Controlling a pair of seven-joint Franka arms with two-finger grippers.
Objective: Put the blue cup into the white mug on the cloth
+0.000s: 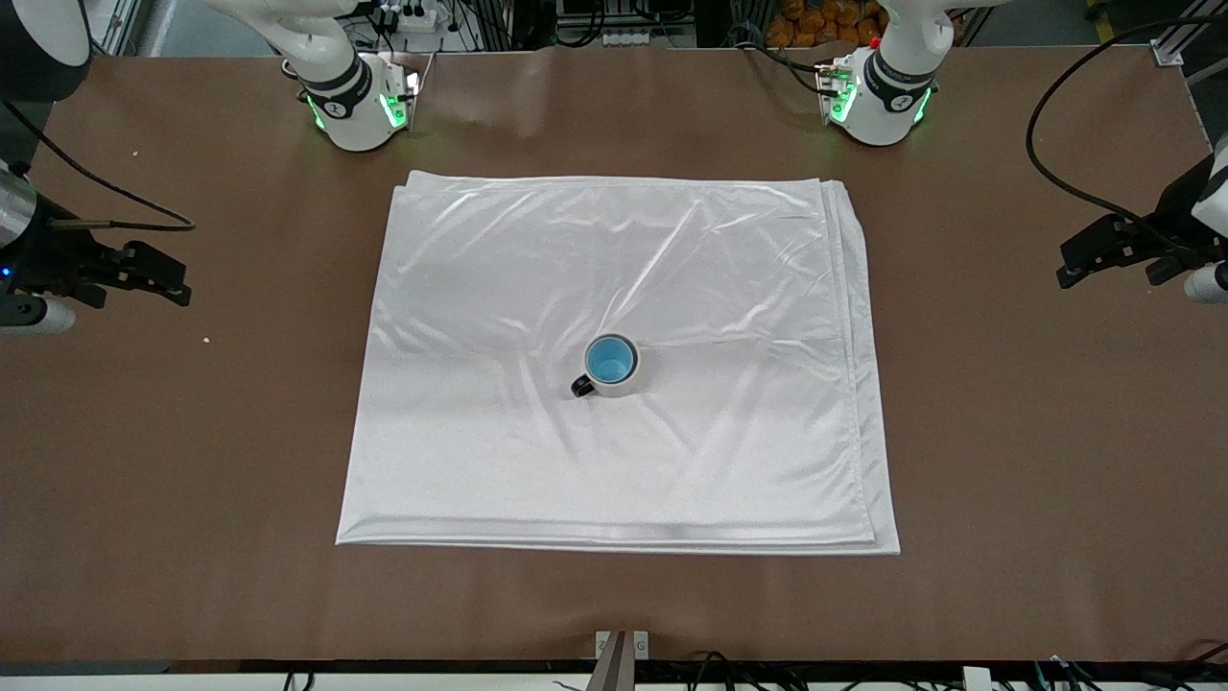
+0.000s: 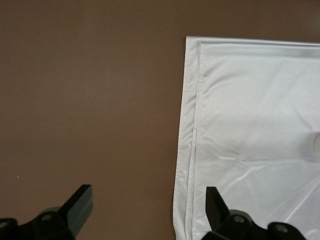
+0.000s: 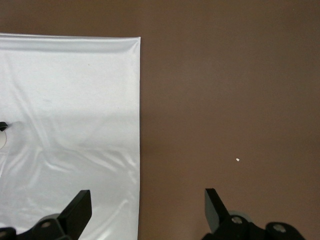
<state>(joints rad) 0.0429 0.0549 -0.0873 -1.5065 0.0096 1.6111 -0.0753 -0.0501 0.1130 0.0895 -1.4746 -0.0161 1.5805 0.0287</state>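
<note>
**Cup nested in mug, both arms parked wide**

The small light-blue handleless tapered cup (image 1: pixel 610 360) sits inside the off-white ceramic mug with a black loop handle (image 1: pixel 615 368); only its bright blue interior shows, ringed by the mug's pale rim. The mug stands upright near the middle of the large shiny white satin-like cloth (image 1: pixel 537 269), slightly nearer the front camera than the cloth's centre, handle turned toward the right arm's end of the table. Judged from this layout, the placement looks done.

The cloth lies folded in layers on the brown table (image 1: pixel 1007 432), lightly wrinkled, with creases running toward the mug.

Left gripper (image 1: pixel 1103 254): fingers spread wide, nothing between them, hanging over bare table at the left arm's end, just off the cloth's edge. Its wrist view shows the layered cloth hem below.

Right gripper (image 1: pixel 158 278): likewise spread and empty, over bare table at the right arm's end, well apart from the mug.

Both arms wait. Holding clear of the cloth probably keeps them from snagging fabric or tipping the mug.
</note>
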